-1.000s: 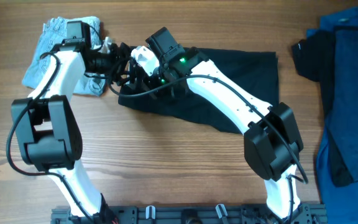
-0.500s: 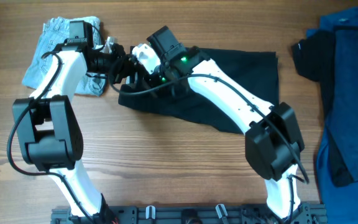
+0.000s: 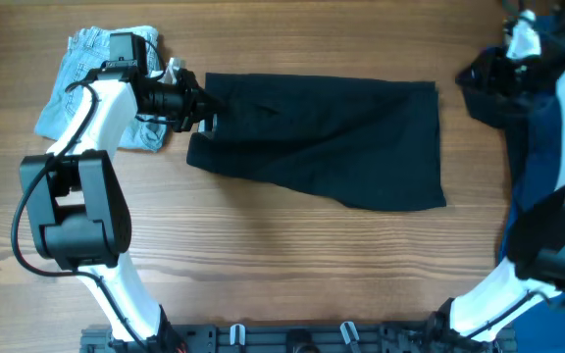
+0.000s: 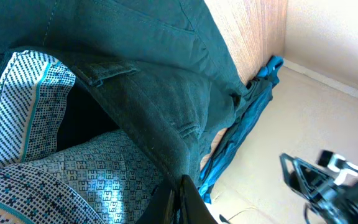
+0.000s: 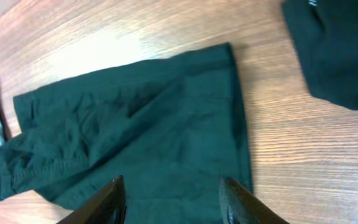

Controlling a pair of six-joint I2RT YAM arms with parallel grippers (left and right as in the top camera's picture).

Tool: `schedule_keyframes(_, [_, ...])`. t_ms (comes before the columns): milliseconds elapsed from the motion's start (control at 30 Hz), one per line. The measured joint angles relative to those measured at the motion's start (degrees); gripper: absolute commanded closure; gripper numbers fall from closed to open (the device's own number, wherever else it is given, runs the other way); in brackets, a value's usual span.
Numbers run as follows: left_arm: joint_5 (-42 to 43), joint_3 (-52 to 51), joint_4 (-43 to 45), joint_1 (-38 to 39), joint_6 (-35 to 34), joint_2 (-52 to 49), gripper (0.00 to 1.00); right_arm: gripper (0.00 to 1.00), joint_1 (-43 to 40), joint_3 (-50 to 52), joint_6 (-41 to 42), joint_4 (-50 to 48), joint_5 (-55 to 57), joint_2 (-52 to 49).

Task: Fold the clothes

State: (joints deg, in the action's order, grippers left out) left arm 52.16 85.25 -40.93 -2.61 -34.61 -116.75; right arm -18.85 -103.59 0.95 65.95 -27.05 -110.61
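**Left end effector closed on the black garment**

We see the garment spread flat on the counter, reaching out ahead of that end effector. The denim shorts lie just behind it. Our right end effector hangs open and empty, well apart, near a dark pile.
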Motion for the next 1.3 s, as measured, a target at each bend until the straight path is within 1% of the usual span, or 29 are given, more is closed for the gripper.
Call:
schedule_keyframes(67, [0.0, 0.0, 0.0, 0.0, 0.0, 0.0, 0.95, 0.51, -5.6, 0.1, -3.3, -0.1, -5.4, -6.1])
schedule_keyframes(100, [0.0, 0.0, 0.0, 0.0, 0.0, 0.0, 0.95, 0.51, -6.3, 0.1, -4.4, -1.0, -6.7, -8.4])
schedule_keyframes(133, [0.0, 0.0, 0.0, 0.0, 0.0, 0.0, 0.95, 0.51, -6.6, 0.1, -5.3, -2.0, -7.7, -10.1])
schedule_keyframes(233, [0.0, 0.0, 0.0, 0.0, 0.0, 0.0, 0.95, 0.51, -6.5, 0.2, -8.8, -10.5, -16.1, -17.9])
schedule_keyframes(367, [0.0, 0.0, 0.0, 0.0, 0.0, 0.0, 0.95, 0.5, -5.9, 0.3, -9.7, -16.4, -20.4, -20.0])
schedule_keyframes(500, [0.0, 0.0, 0.0, 0.0, 0.0, 0.0, 0.96, 0.48, -3.3, 0.3, -9.8, -20.3, -20.9, -20.7])
schedule_keyframes(633, [0.0, 0.0, 0.0, 0.0, 0.0, 0.0, 0.95, 0.48, -0.6, 0.3, -9.7, -20.6, -16.5, -20.7])
schedule_keyframes(867, [0.0, 0.0, 0.0, 0.0, 0.0, 0.0, 0.95, 0.47, -0.4, 2.5, -8.2, -21.5, -11.8, -21.0])
schedule_keyframes(1000, [0.0, 0.0, 0.0, 0.0, 0.0, 0.0, 0.95, 0.5, -0.4, 3.7, -6.3, -22.2, -11.4, -21.0])
schedule_keyframes(1067, [0.0, 0.0, 0.0, 0.0, 0.0, 0.0, 0.95, 0.58, -0.3, 5.1, -5.5, -22.3, -11.4, -21.1])
schedule_keyframes(1133, [0.0, 0.0, 0.0, 0.0, 0.0, 0.0, 0.94, 0.63, -0.3, 5.8, -4.3, -22.4, -11.5, -21.5])
schedule_keyframes(1200, [0.0, 0.0, 0.0, 0.0, 0.0, 0.0, 0.94, 0.71, -0.3, 5.8, -2.7, -22.9, -12.7, -21.6])
schedule_keyframes(1233, [0.0, 0.0, 0.0, 0.0, 0.0, 0.0, 0.94, 0.73, -0.3, 5.8, -1.9, -23.0, -13.7, -21.6])
schedule_keyframes(1300, [0.0, 0.0, 0.0, 0.0, 0.0, 0.0, 0.94, 0.73, -0.3, 5.8, -1.4, -23.3, -16.2, -21.6])
